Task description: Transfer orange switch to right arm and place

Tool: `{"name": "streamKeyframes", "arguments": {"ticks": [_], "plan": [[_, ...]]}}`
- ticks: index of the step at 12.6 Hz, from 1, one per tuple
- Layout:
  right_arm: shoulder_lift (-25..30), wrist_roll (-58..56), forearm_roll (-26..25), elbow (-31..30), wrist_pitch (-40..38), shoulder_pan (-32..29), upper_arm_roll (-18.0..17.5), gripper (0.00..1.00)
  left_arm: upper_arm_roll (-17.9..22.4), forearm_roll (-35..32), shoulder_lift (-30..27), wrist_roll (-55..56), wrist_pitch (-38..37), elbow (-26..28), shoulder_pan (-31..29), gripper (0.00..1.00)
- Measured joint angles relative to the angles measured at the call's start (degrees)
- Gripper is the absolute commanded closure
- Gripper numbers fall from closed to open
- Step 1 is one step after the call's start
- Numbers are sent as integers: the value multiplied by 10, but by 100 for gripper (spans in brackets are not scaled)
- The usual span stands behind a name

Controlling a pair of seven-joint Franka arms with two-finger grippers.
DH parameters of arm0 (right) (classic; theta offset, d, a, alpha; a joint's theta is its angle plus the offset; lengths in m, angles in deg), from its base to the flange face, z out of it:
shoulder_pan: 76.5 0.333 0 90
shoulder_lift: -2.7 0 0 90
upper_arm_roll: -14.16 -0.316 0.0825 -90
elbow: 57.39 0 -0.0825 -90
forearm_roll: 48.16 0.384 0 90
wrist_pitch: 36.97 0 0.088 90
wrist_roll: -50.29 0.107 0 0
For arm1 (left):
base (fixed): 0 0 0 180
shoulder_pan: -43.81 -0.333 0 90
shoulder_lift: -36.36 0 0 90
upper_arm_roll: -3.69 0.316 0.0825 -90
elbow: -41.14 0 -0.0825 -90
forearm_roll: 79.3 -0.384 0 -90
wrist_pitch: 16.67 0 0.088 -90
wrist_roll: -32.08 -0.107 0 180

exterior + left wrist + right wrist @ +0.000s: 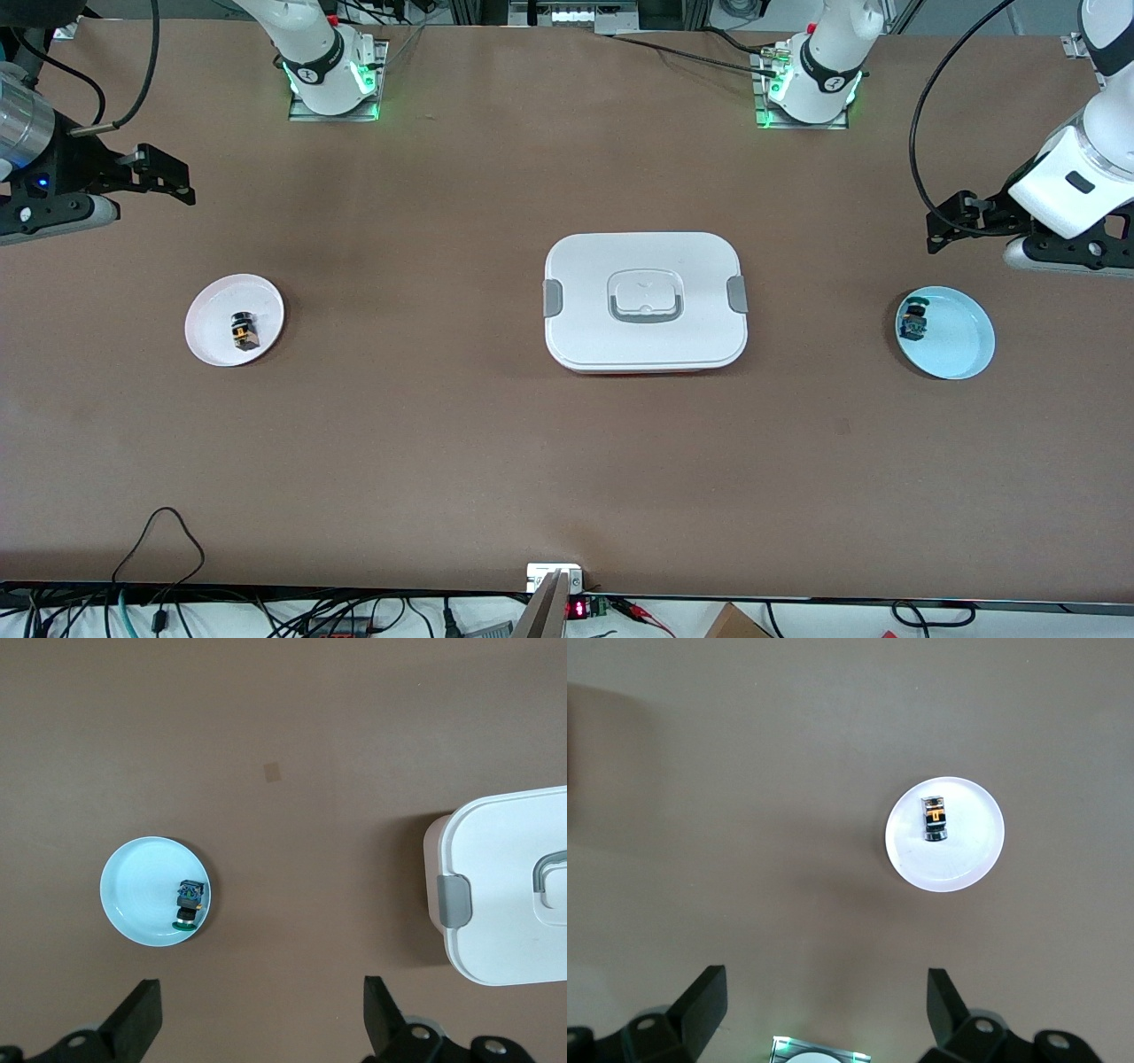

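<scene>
Front view: nothing's started yet imo. The switch [242, 332] sits in the white plate [209, 343] toward the right arm's end of the worktop [443, 443]. The right gripper [168, 181] hangs over bare worktop, farther from the cam than that plate, w/ nothing in it. The left gripper [950, 229] hangs over the worktop by the blue plate [961, 346], which holds a small blue-green part [913, 320]. A closed white box [645, 301] sits mid-worktop between the plates.

Task says hand it to the right arm, but the switch is already on that arm's side, so I'd guess the next move is a pickup off the white plate. It's tiny and near the plate's middle, so the fingers need to drop straight down and straddle it w/o nudging the plate.

Left wrist view: fingers [140, 1014] wide open, empty. You see the blue plate [133, 895] and its part [188, 900] from above, plus the box's edge [496, 886]. No switch here.

Right wrist view: fingers [704, 997] also spread wide, empty. Only this one shows the switch [934, 818] clearly: orange mark on a black body, lying flat in the plate [957, 864], off to one side of the fingers, so the arm has to shift over first.
</scene>
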Motion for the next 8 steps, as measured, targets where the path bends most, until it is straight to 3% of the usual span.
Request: {"name": "streamKeyframes", "arguments": {"ticks": [8], "plan": [[-2,-1,0,2,-10,0,-2,0,0,0,0,0,0,-1,0,0]]}}
